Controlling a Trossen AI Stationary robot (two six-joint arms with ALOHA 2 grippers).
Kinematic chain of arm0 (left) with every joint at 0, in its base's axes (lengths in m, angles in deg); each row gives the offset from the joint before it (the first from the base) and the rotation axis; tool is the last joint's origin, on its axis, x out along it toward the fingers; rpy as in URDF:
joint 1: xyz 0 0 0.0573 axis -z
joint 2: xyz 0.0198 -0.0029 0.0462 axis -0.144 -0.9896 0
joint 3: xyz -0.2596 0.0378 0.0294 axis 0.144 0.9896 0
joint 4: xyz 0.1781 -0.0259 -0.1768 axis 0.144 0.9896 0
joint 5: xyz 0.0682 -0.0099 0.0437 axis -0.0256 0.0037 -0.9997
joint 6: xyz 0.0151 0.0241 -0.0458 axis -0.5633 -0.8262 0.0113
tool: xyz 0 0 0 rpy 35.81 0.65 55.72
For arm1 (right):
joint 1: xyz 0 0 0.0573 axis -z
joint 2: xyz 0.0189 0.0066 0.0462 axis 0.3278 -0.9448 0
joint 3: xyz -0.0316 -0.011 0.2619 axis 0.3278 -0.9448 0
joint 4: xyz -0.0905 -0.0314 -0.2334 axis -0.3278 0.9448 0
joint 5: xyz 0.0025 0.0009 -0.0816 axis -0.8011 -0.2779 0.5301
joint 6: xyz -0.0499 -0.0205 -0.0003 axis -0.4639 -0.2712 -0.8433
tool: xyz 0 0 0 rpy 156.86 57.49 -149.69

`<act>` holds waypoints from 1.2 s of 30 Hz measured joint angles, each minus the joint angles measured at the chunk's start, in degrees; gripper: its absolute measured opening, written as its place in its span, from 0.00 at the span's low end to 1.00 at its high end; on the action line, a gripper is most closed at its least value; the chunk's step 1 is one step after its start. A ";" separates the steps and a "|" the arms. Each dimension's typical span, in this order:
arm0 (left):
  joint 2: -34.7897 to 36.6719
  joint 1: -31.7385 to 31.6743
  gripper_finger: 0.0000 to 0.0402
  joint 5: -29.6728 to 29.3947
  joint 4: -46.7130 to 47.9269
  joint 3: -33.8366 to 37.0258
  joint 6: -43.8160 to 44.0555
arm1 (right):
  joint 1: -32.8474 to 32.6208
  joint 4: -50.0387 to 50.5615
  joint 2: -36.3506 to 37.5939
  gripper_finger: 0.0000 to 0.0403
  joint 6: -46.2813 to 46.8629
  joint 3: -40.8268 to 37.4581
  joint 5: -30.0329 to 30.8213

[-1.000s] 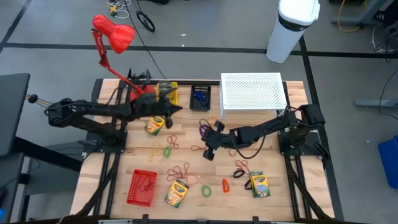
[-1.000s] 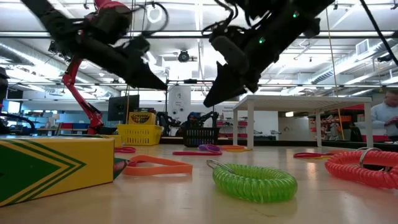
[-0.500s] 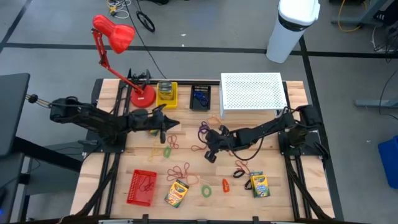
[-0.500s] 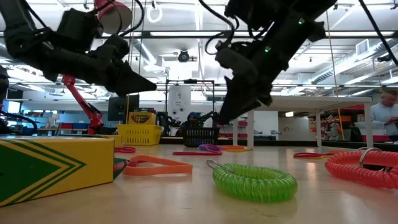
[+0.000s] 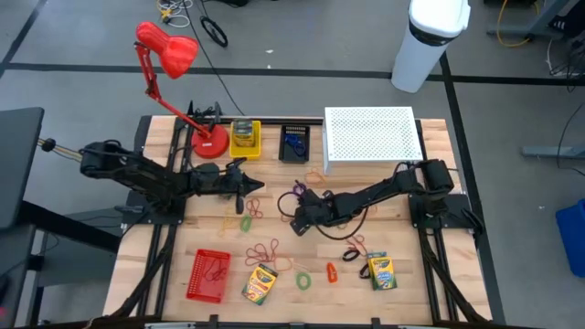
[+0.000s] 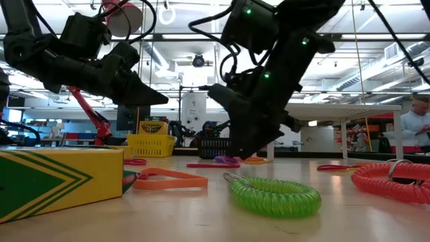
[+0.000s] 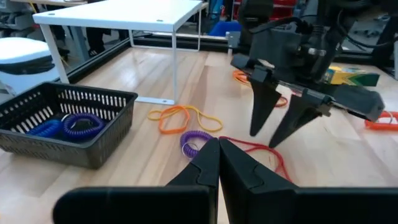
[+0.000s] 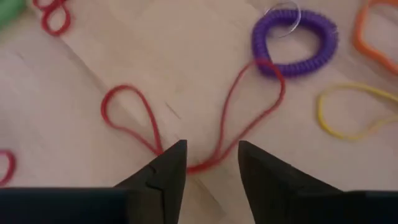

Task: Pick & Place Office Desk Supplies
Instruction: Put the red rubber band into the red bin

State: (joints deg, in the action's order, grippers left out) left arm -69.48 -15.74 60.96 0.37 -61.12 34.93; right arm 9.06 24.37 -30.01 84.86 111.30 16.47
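The right gripper (image 8: 211, 163) is held low over the middle of the wooden bench (image 5: 411, 274), and its two dark fingers are seen parted, with nothing between them yet. Directly under the gap lies the thin red rubber band (image 8: 214, 127), folded into two loops that meet in a narrow waist just at the fingertips. In the right wrist view the long axis of the band runs outward from the fingers, toward the small purple coiled loop (image 8: 295, 42), which is touched or overlapped by the far end of the band. A thin yellow rubber band (image 8: 356, 112) lies just beside that loop.

The left gripper (image 5: 245, 180) is held above the bench farther to the robot's left, its fingers pressed together and empty. It points toward the same band, but the right arm is judged to be clearly the nearer one.

The coming move seems to be a straight descent onto the waist of the band. It is likely that the purple loop could be dragged along if the two are caught together.
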 joint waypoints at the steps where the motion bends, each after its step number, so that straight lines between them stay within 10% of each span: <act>1: -0.21 0.00 0.02 0.00 -0.19 0.00 0.00 | 0.04 0.51 -0.44 0.39 0.01 0.48 0.09; 11: -0.42 -0.01 0.02 0.10 -1.15 -0.05 0.67 | 0.47 3.15 -1.88 0.34 1.62 1.50 0.09; 23: -0.46 0.18 0.04 2.28 2.48 -2.06 10.52 | 0.24 3.03 -1.17 0.02 -8.30 1.32 3.06; 36: -0.46 5.21 0.34 0.36 2.60 -2.23 9.43 | -2.30 -5.99 2.84 0.02 -34.37 1.39 11.33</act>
State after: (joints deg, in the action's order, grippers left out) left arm -69.94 -10.53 61.32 2.97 -63.34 44.36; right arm 6.76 18.38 -27.16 50.48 112.69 27.80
